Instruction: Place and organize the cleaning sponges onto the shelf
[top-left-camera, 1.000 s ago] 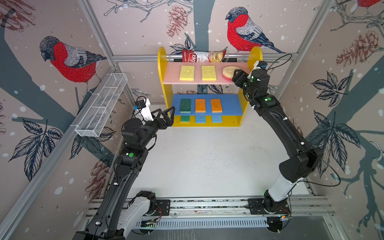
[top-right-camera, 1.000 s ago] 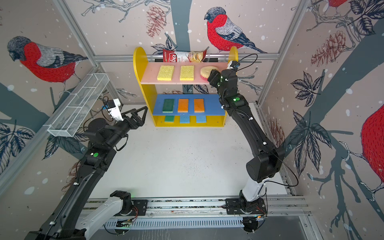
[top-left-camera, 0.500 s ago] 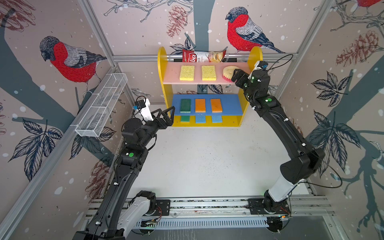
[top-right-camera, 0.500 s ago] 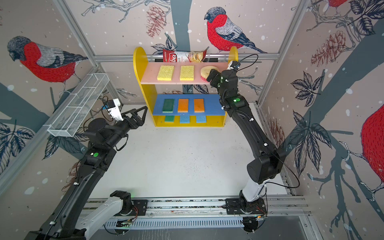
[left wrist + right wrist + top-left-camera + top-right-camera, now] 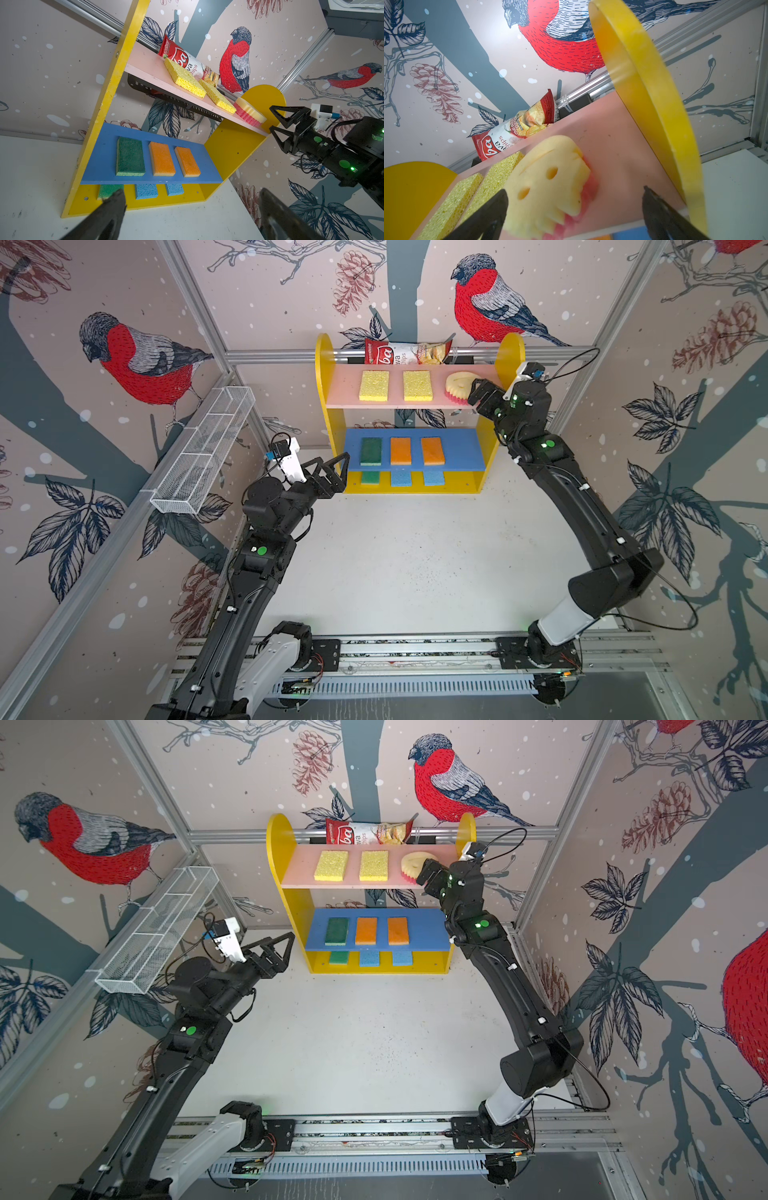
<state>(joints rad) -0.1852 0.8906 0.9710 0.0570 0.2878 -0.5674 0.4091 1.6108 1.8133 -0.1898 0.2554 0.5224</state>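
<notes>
Final placement looks done — smiley sponge on the shelf, right hand spread, empty, left hand spread too. Next: back out gently.

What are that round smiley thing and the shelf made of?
Round smiley sponge: looks like soft foam, pale yellow over pink, matte and porous, with eye holes cut in. Shelf: probably painted wood board, smooth matte; flat panels with visible screw heads.

Shelf, standing on white table.
Pink top board: two yellow sponges, round smiley sponge; chips bag at back edge.
Blue middle board: dark green sponge, two orange sponges.
Yellow base: light green sponge, two blue sponges.
</notes>
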